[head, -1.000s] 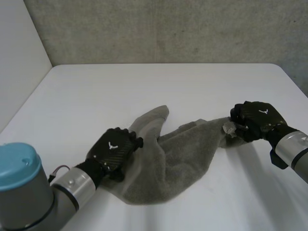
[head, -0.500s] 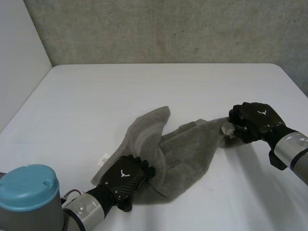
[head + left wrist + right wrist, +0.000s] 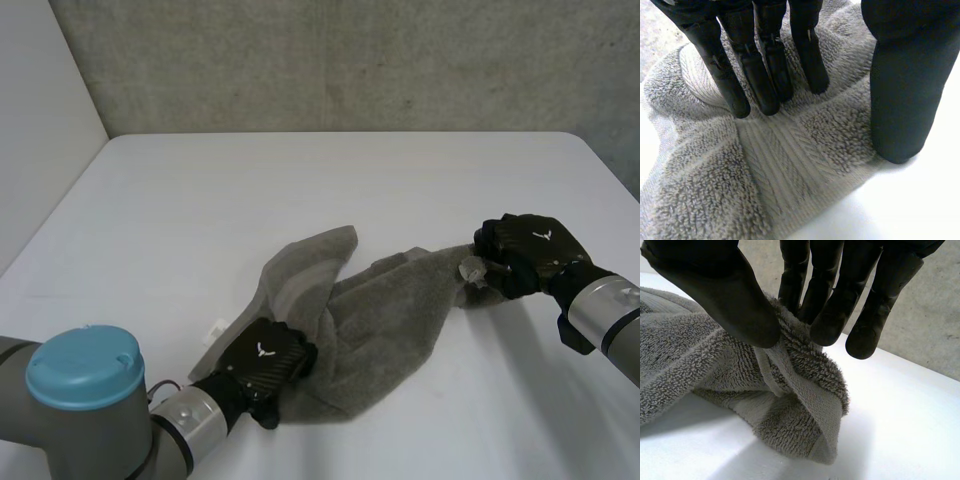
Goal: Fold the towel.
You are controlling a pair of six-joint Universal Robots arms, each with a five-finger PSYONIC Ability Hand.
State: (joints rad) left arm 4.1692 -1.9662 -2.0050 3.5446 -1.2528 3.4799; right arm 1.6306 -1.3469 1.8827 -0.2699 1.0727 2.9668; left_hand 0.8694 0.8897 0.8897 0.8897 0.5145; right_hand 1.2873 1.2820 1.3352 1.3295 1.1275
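1. White table (image 3: 330, 180), grey concrete wall (image 3: 350, 60) behind it.
2. Grey towel (image 3: 390, 320) lies crumpled at mid-table and runs between the two hands.
3. Left hand (image 3: 262, 362) is on the towel's near edge. Its straight fingers (image 3: 765, 80) press down on the pile, thumb planted at the hem. Nothing is grasped.
4. Right hand (image 3: 530, 250) is at the towel's right corner, which is pinched between thumb and fingers (image 3: 825, 315).
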